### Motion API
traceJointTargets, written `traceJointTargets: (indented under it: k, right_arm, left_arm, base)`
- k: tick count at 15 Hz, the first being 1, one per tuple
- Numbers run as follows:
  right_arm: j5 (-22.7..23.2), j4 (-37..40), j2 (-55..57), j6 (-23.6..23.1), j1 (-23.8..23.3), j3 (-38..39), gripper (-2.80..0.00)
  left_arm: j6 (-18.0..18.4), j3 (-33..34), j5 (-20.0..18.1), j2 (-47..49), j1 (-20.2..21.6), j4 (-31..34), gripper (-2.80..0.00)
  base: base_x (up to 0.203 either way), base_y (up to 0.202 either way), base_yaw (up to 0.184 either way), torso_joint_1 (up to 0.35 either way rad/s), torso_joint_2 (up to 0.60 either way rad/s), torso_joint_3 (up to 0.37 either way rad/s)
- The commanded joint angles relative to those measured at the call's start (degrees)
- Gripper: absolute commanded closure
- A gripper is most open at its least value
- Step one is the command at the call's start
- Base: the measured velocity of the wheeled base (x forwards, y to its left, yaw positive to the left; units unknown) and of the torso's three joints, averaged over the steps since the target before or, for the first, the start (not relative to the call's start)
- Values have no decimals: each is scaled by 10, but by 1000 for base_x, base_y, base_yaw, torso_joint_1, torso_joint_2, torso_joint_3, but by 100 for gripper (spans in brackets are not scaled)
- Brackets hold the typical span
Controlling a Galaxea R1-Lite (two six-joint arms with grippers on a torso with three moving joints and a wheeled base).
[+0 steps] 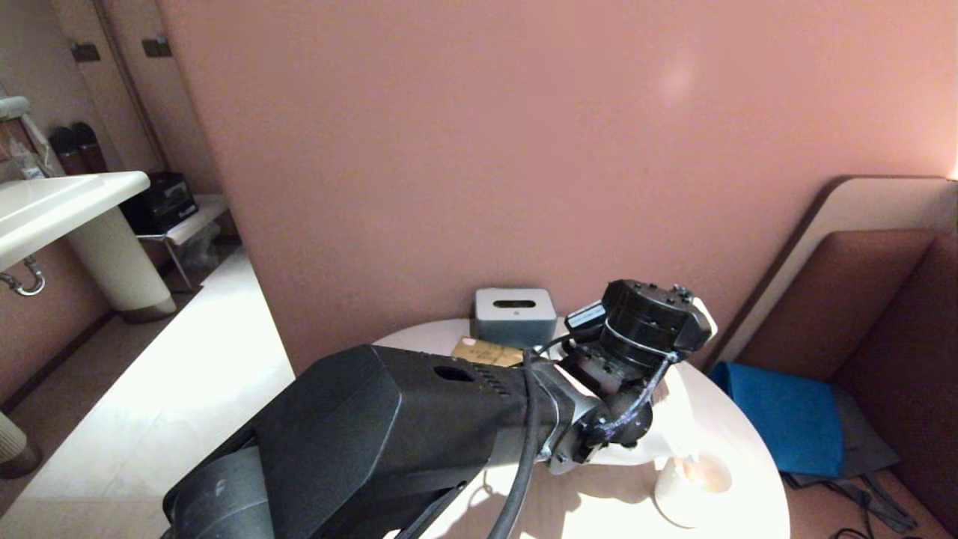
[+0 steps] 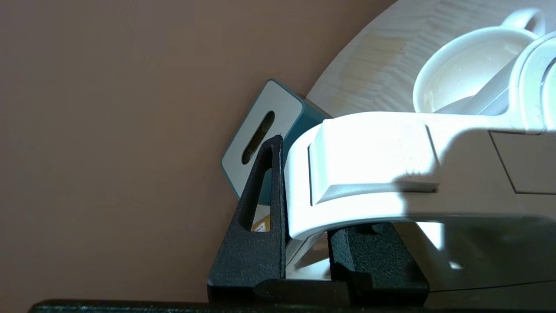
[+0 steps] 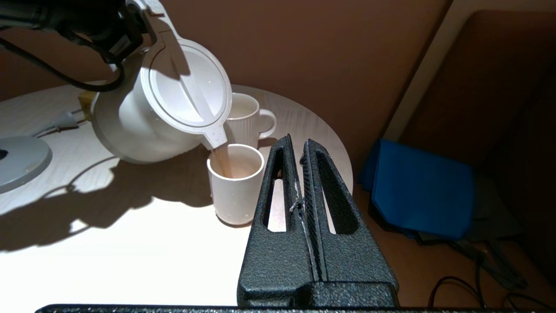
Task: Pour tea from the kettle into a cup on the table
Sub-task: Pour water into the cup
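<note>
The white kettle (image 3: 143, 117) hangs tilted over the round pale table (image 3: 108, 243), its spout above the small plain white cup (image 3: 236, 191). A thin amber stream of tea (image 3: 223, 161) runs from the spout into the cup, which is partly filled. My left gripper (image 2: 312, 191) is shut on the kettle's loop handle (image 2: 369, 169), one black finger on each side. In the head view my left arm (image 1: 449, 427) covers most of the kettle, and the cup (image 1: 692, 490) stands to the right of it. My right gripper (image 3: 297, 141) is shut and empty, level beside the cup near the table's edge.
A ribbed white mug (image 3: 249, 117) stands right behind the cup. The grey kettle base (image 3: 17, 161) and a plug (image 3: 61, 121) lie on the table's far side. A grey tissue box (image 1: 514, 314) sits against the pink wall. A blue cushion (image 1: 778, 419) lies on the bench.
</note>
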Motion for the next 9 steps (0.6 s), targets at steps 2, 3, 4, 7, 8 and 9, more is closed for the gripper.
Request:
traceJointTargets:
  k: [2,3,4,7,8,9]
  right_arm:
    - [0,0,1,0,0,0,0]
    - [0,0,1,0,0,0,0]
    - [0,0,1,0,0,0,0]
    - [0,-1,1,0,0,0,0]
    - [0,0,1,0,0,0,0]
    - [0,0,1,0,0,0,0]
  left_arm:
    - [11,-2,2,-1,0,-2,0]
    - [15,-4,2,-1,0,-2,0]
    - [17,-4,2,-2,0,-2,0]
    - [17,-5,2,-6,-1,-2,0]
    - [18,-7,2,-7,-3,-2,0]
    - [20,-8,2,-7,-3,-2,0]
  base:
    - [0,0,0,0,0,0]
    - [0,0,0,0,0,0]
    - [0,0,0,0,0,0]
    - [0,0,0,0,0,0]
    - [0,0,0,0,0,0]
    - [0,0,0,0,0,0]
